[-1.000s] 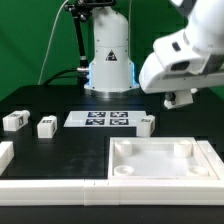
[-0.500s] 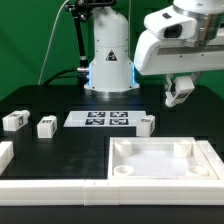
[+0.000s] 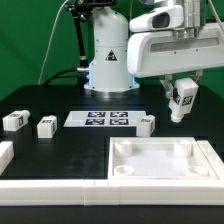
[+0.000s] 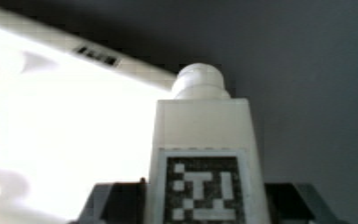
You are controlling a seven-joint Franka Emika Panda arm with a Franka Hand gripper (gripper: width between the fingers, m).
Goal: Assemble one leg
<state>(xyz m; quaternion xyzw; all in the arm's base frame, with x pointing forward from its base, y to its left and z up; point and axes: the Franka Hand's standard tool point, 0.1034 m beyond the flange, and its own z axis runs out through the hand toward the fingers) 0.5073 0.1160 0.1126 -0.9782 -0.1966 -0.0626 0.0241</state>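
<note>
The leg (image 3: 182, 100) hung in mid-air, clenched between the jaws and clear of the worktop (image 3: 70, 145). It stood nearly upright, with one black-and-white tag turned toward the exterior camera. In that view it appeared over the far rim of the tray (image 3: 150, 146), toward the exterior view's right. How far in front of or behind that rim it really was could not be told.

From the wrist, the leg (image 4: 202, 140) filled the middle of the picture. A tag faced the lens near the jaws, whose dark tips showed on either side of the block. A rounded peg (image 4: 199, 76) stuck out of the end farthest from them. Beyond the leg lay part of the tray (image 4: 51, 110), a bright white surface with a raised edge, and next to it the dark worktop (image 4: 300, 60).

Three more legs lay on the worktop. Two were close together at the exterior view's left, one (image 3: 13, 121) nearer the edge and one (image 3: 46, 126) just beside it. The third (image 3: 146, 124) rested just off the right-hand end of the marker board (image 3: 100, 119), which lay flat between the two groups.

The tray sat at the near right of the exterior view with its hollow side up. A long white bar (image 3: 50, 185) ran along the near edge from its left side. Behind the marker board stood the arm's white base (image 3: 108, 55), against a green backdrop.
</note>
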